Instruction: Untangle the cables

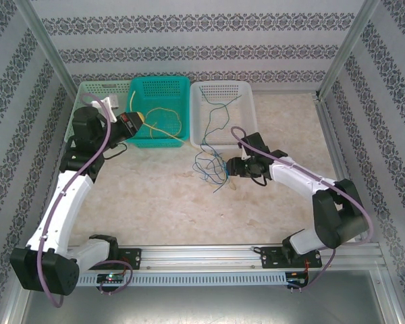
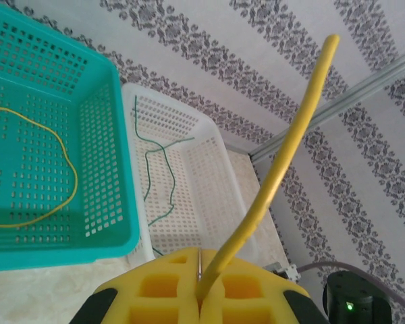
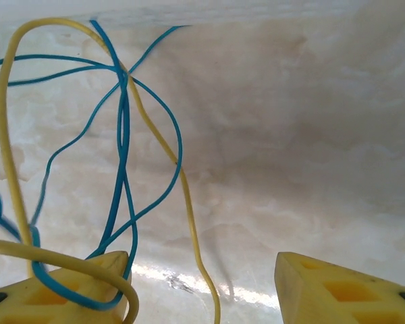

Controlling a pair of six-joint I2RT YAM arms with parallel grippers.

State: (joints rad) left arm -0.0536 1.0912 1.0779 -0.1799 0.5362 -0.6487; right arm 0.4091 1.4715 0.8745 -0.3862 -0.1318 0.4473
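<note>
My left gripper (image 2: 201, 283) is shut on a yellow cable (image 2: 283, 155) that rises stiffly from between its pads. In the top view this gripper (image 1: 140, 119) is at the teal basket's left wall, and a loop of yellow cable (image 1: 167, 125) lies in that basket. A tangle of blue cables (image 1: 209, 167) with a yellow one lies on the table in front of the white basket. My right gripper (image 1: 231, 169) stands open just right of it. In the right wrist view, blue cables (image 3: 125, 148) loop around the left fingertip (image 3: 74, 290), and a yellow cable (image 3: 189, 216) runs between the open fingers.
Three baskets stand along the back: pale green (image 1: 94, 86), teal (image 1: 158, 79) and white (image 1: 219, 83). A green cable (image 2: 148, 162) lies in the white basket (image 2: 209, 175). Patterned walls and metal posts close in the table. Bare marble stretches in front.
</note>
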